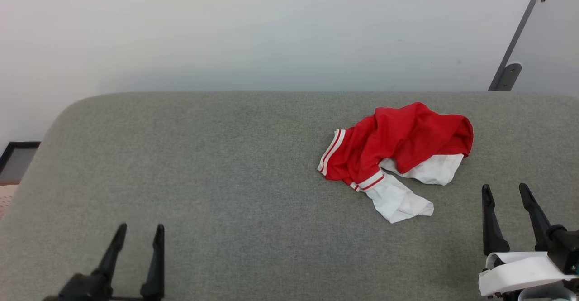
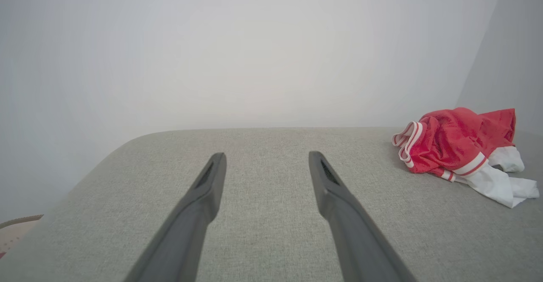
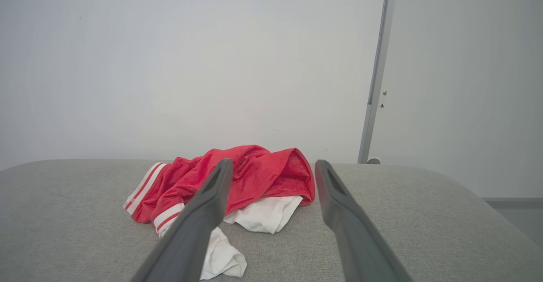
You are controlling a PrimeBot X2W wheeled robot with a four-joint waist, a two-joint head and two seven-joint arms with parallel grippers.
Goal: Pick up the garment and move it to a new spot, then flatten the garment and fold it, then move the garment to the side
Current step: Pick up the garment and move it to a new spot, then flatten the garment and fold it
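**Two end effectors wide open, crumpled jersey on the bench's right half**

Both end effectors hover well above the near edge of a grey fabric-covered bench (image 1: 226, 179) with rounded corners. Neither holds anything.

The left end effector (image 1: 140, 227) sits at the bench's near left. Its two long dark fingers are spread well apart, and in its own wrist view they (image 2: 266, 157) frame only bare grey cloth (image 2: 424, 222).

The right end effector (image 1: 504, 187) is at the near right, with a white shell (image 1: 520, 271) at its base. Its fingers are spread just as wide.

The garment (image 1: 407, 138), a red jersey shirt with white short sleeves and red-white striped trim, lies bunched in a loose heap on the right half of the bench. One white sleeve (image 1: 400, 203) trails toward the near edge.

In the head view the shirt is ahead of the right end effector and to its left, near it but not touching. It lies well apart from the left one.

In the right wrist view the heap (image 3: 263, 176) lies beyond the open fingertips (image 3: 273, 163), toward a plain white wall (image 3: 169, 61). In the left wrist view it (image 2: 454, 146) lies far off to the right.
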